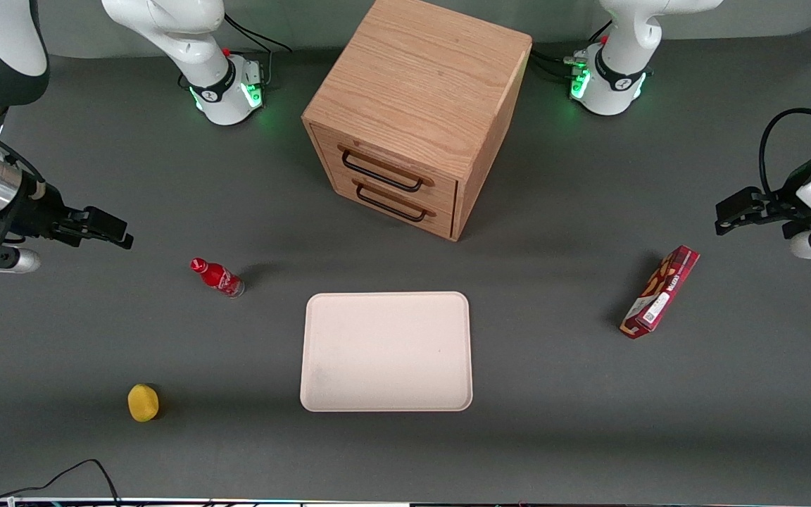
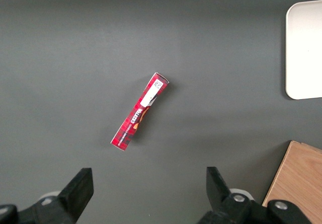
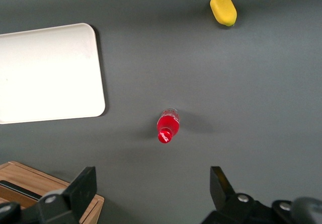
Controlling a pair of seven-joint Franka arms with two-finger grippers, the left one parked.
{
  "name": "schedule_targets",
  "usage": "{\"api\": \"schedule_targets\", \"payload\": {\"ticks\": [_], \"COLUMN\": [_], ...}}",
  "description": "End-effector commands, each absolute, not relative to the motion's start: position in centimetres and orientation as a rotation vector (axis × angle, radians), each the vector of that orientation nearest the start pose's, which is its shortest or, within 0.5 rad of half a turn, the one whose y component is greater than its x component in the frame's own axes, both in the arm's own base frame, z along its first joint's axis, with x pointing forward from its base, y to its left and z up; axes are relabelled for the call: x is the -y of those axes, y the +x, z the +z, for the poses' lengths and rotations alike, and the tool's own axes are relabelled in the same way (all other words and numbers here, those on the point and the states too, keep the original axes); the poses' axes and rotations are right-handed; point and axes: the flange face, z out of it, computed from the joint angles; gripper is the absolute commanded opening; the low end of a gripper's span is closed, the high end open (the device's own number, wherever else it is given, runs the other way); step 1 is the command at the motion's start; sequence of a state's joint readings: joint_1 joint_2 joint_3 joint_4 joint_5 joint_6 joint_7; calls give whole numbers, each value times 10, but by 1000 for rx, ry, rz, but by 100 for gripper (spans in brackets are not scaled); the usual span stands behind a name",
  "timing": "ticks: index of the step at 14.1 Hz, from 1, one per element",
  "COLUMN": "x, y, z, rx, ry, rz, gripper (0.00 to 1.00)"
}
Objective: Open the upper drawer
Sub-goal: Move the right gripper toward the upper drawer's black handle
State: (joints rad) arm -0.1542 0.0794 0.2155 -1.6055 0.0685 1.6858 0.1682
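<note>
Seen from the front camera, the light oak cube cabinet (image 1: 416, 113) stands on the dark grey table (image 1: 560, 394), turned so that its drawer face looks obliquely toward the working arm's end. The upper drawer (image 1: 384, 167), a shallow wooden box with a black wire handle (image 1: 381, 172), sits flush and shut directly above its matching lower drawer (image 1: 393, 203). The black two-finger gripper (image 1: 106, 231) hangs above the table, well apart from the cabinet toward the working arm's end, nearer to the camera than the handle and above the small red bottle (image 1: 217, 277). The handle's long axis runs level along the drawer face, so the approach likely needs travel toward the cabinet with the fingers straddling the wire. From the working arm's wrist camera, the gripper (image 3: 153, 189) shows its fingers spread wide apart with nothing between them; the red bottle (image 3: 168, 126) stands on the table beneath it, and a corner of the cabinet (image 3: 45, 183) lies beside one finger.
</note>
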Motion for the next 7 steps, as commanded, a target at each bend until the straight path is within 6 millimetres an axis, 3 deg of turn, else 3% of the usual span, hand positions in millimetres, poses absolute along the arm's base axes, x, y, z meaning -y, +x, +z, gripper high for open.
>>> {"api": "schedule_targets", "payload": {"ticks": [1,3,5,7], "x": [-37,-42,-67,-77], "y": [571,569,568,567], "z": [584,585,595,596], "rx": [-146,-130,-28,70], "ry": [-3039,-3040,-3043,-3042], "rz": [-3,16,-8,-11], "gripper": [100,100,100,100]}}
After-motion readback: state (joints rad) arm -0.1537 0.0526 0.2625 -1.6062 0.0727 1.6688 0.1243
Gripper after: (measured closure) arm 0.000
